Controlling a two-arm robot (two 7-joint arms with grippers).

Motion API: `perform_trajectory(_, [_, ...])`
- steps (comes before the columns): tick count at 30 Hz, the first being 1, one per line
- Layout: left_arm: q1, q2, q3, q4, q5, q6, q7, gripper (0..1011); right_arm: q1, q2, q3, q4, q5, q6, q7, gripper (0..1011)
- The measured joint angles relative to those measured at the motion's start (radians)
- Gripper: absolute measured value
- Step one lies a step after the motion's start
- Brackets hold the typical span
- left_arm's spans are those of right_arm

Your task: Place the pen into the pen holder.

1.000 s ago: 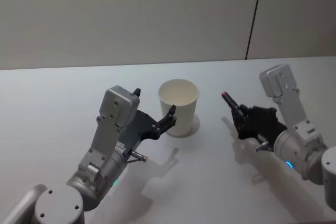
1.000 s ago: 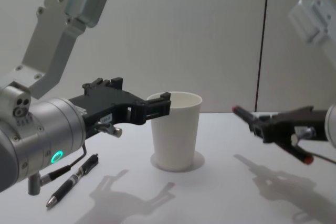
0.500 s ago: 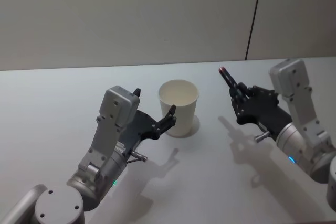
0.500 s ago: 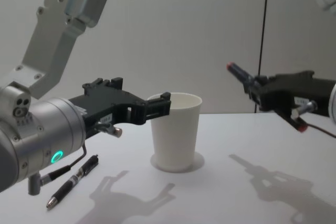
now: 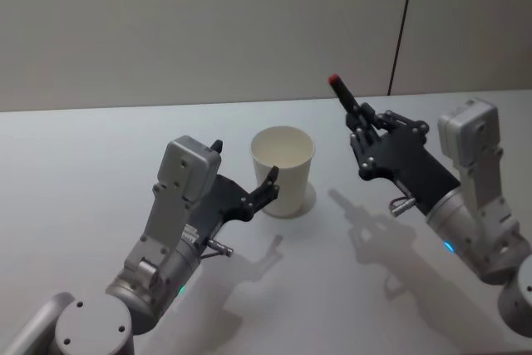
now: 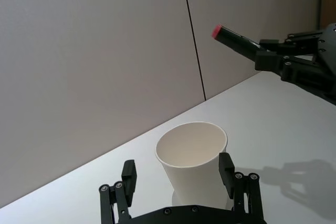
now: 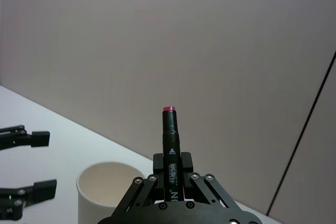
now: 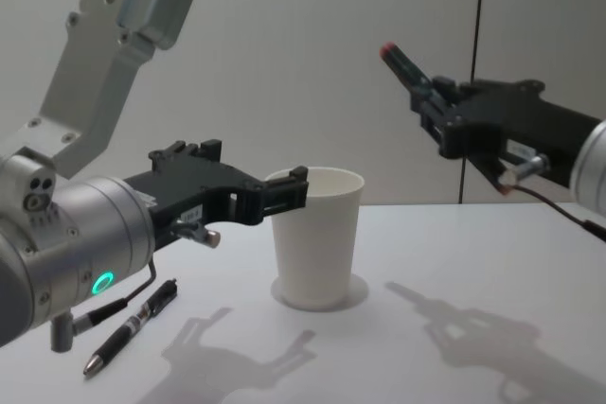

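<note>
While gripping the pen (image 5: 345, 99) in right end effector (image 5: 359, 122) beside the pen holder (image 5: 283, 176), straddles that, seemingly apart, with released left end effector (image 5: 246, 164). From chest: second pen (image 8: 133, 324) on surface (image 8: 398, 262).

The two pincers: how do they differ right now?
The left pincer is open, low, a finger on each side of the white cup. The right pincer is shut on a red-tipped pen, held higher than the cup's rim. Both are black.
</note>
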State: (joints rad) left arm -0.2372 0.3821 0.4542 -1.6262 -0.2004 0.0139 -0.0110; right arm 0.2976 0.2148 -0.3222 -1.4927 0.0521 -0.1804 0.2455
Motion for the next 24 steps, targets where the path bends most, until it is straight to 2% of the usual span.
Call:
perform_trajectory(6, [0.0, 0.0, 0.0, 0.0, 0.0, 0.0, 0.0, 1000, 0.055, -0.037, -0.01, 0.1, 0.012, -0.144, 0.036, 178])
perform_trajectory(11, [0.0, 0.0, 0.0, 0.0, 0.0, 0.0, 0.0, 1000, 0.105, -0.073, -0.018, 0.192, 0.016, -0.235, 0.05, 177])
perform_trajectory(24, [0.0, 0.0, 0.0, 0.0, 0.0, 0.0, 0.0, 1000, 0.199, -0.134, -0.03, 0.355, 0.001, -0.359, 0.033, 177])
